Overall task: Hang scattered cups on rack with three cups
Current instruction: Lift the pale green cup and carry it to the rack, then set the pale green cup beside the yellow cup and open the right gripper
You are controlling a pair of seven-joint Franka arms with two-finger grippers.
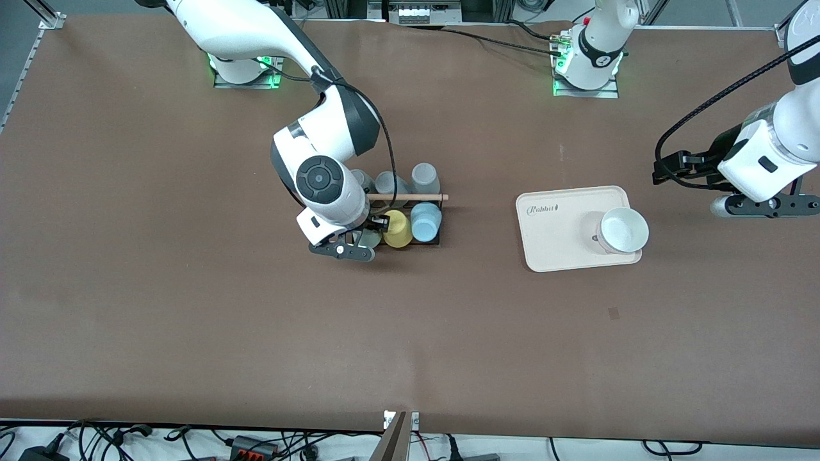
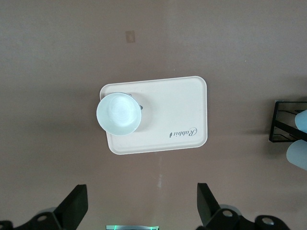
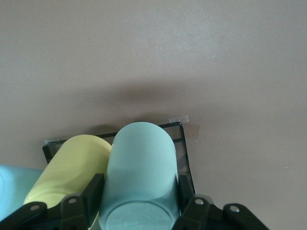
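My right gripper [image 1: 359, 240] [image 3: 139, 201] is shut on the pale mint green cup [image 3: 139, 167], one finger on each side of it. The cup is upside down over the corner of the rack [image 1: 410, 197] [image 3: 184, 143] toward the right arm's end, beside the yellow cup [image 1: 397, 228] [image 3: 72, 163]. Whether it sits on a peg is hidden. In the front view my wrist covers most of the mint cup. The light blue cup [image 1: 425, 221] [image 3: 9, 184] hangs upside down on the rack next to the yellow one. My left gripper [image 1: 762, 205] [image 2: 142, 206] waits open, above bare table near the tray.
Three grey cups [image 1: 424, 174] [image 1: 387, 182] sit on the rack's row farther from the front camera. A cream tray [image 1: 557, 224] [image 2: 177, 105] toward the left arm's end carries a white bowl [image 1: 623, 229] [image 2: 119, 113]. The rack's end [image 2: 283, 129] shows in the left wrist view.
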